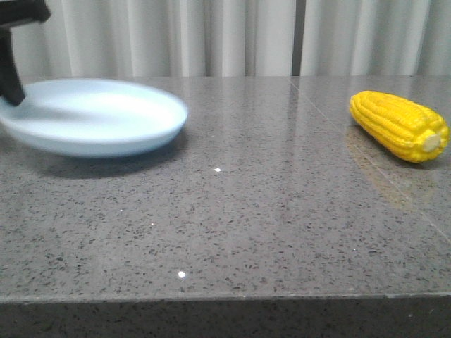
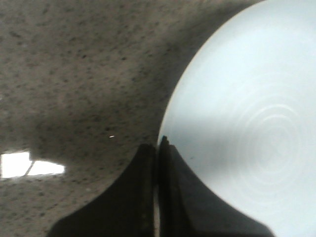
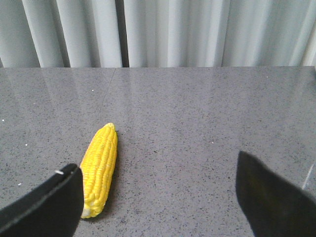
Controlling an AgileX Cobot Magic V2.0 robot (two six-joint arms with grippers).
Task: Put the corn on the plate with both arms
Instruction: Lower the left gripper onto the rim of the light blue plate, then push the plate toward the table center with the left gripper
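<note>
The pale blue plate [image 1: 91, 116] is at the left of the grey table, with a shadow under it. My left gripper [image 1: 10, 91] is shut on its left rim; in the left wrist view its black fingers [image 2: 143, 187] pinch the edge of the plate [image 2: 247, 98], and a thin pale strip shows between them. The yellow corn [image 1: 398, 125] lies at the far right, stub end towards the front. In the right wrist view my right gripper [image 3: 158, 177] is open wide and empty, high over the table. The corn [image 3: 100, 168] lies just ahead of one finger, outside the jaws.
The grey speckled table [image 1: 246, 211] runs between plate and corn, with its front edge near the bottom of the front view. Pale curtains [image 1: 246, 35] hang behind the table's back edge.
</note>
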